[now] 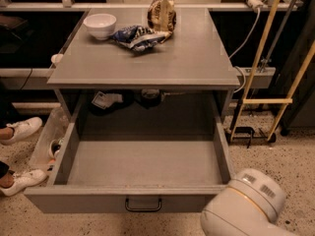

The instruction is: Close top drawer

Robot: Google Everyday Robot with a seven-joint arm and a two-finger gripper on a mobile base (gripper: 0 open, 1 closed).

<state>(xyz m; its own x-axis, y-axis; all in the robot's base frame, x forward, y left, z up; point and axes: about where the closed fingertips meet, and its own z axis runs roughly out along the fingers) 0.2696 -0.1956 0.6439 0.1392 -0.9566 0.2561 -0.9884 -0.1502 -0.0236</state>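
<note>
The top drawer (142,163) is a large deep grey drawer, pulled far out of the grey cabinet (147,58). Its inside is bare but for some dark items at the back. Its front panel (88,200) runs along the bottom of the view, with a small black bar handle (143,205) at its centre. My wrist (243,205) shows as a white rounded body with a tan ring at the bottom right. It sits just off the right end of the drawer's front panel, close to that corner.
On the cabinet top lie a white bowl (100,25), a blue crumpled bag (139,37) and a brown snack bag (161,14). A person's white shoes (19,129) are on the floor at the left. Yellow wooden poles (263,58) and cables stand at the right.
</note>
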